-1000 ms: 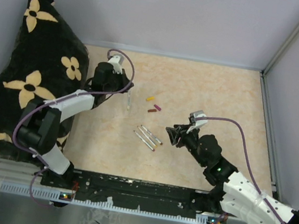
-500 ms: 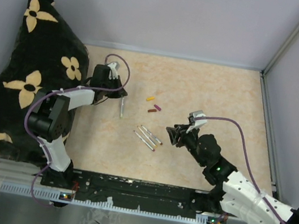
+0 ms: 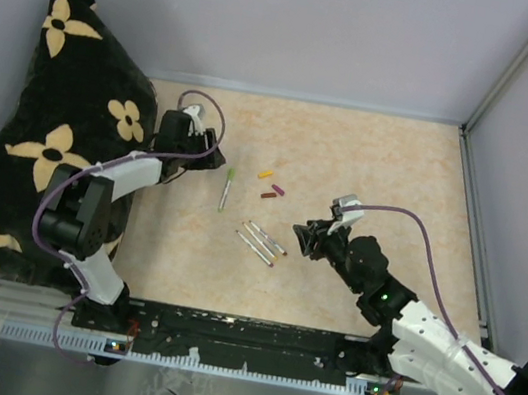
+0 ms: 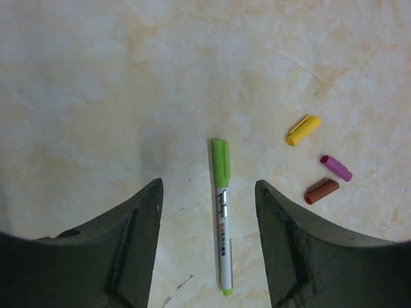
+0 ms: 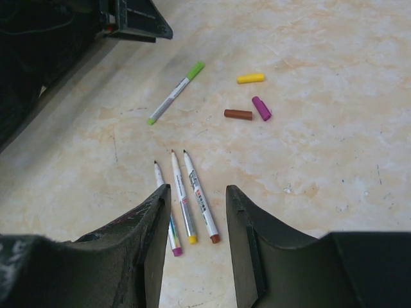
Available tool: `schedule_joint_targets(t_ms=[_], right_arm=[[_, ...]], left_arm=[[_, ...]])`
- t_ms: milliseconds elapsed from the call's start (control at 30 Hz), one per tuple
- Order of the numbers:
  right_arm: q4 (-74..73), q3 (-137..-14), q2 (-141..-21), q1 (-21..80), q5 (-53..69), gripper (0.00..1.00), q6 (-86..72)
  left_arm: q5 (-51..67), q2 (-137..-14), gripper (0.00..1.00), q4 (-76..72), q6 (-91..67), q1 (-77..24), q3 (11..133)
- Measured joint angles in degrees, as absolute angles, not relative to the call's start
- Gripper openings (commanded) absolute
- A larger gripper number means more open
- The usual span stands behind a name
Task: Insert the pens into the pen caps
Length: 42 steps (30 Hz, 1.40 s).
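Observation:
A white pen wearing the green cap (image 3: 227,189) lies flat on the table; in the left wrist view (image 4: 222,218) it lies between and below my open, empty left gripper (image 4: 209,186), not touching it. My left gripper (image 3: 207,142) hovers over it. The orange-yellow cap (image 4: 303,129), magenta cap (image 4: 336,168) and dark red cap (image 4: 321,190) lie loose to the pen's right. Three uncapped pens (image 5: 186,196) lie side by side under my open, empty right gripper (image 5: 198,190), which hovers just right of them (image 3: 300,236).
A black bag with cream flowers (image 3: 54,122) fills the left side beside the left arm. Grey walls (image 3: 323,25) close in the back and sides. The three loose caps (image 3: 271,187) sit between the two grippers.
My left gripper has let go of the green-capped pen, which now lies flat on the table. The gripper still hangs over the pen. The right arm has not moved.

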<state>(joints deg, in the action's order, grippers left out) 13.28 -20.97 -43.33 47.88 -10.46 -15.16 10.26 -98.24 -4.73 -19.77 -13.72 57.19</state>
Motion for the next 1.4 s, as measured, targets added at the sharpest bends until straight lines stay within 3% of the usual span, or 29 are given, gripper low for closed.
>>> schedule_joint_targets(t_ms=[100, 167, 200, 400, 733, 1400], right_arm=[[13.47, -20.97, -44.12, 47.88, -10.5, 0.4, -15.14], [13.52, -21.08, -45.95, 47.88, -10.55, 0.4, -15.07], [13.39, -21.17, -47.05, 47.88, -10.57, 0.41, -15.03], [9.82, -24.88, -56.23, 47.88, -10.55, 0.41, -13.96], [6.7, -34.72, -70.5, 47.9, -8.82, 0.43, -11.35], [1.37, -42.13, -83.44, 47.9, -4.82, 0.44, -10.55]], left_arm=[[8.19, -93.45, 0.81, -3.95, -19.73, -13.72, 56.29], [7.75, -88.58, 0.98, -4.25, -19.75, -13.72, 54.33], [7.77, -86.28, 0.99, -4.43, -19.86, -13.72, 53.23], [10.92, -69.73, 1.0, -10.66, -21.87, -13.76, 41.19], [16.23, -53.25, 1.0, -16.71, -25.87, -17.82, 26.76], [14.2, -54.98, 0.99, -20.18, -26.13, -27.33, 24.25]])
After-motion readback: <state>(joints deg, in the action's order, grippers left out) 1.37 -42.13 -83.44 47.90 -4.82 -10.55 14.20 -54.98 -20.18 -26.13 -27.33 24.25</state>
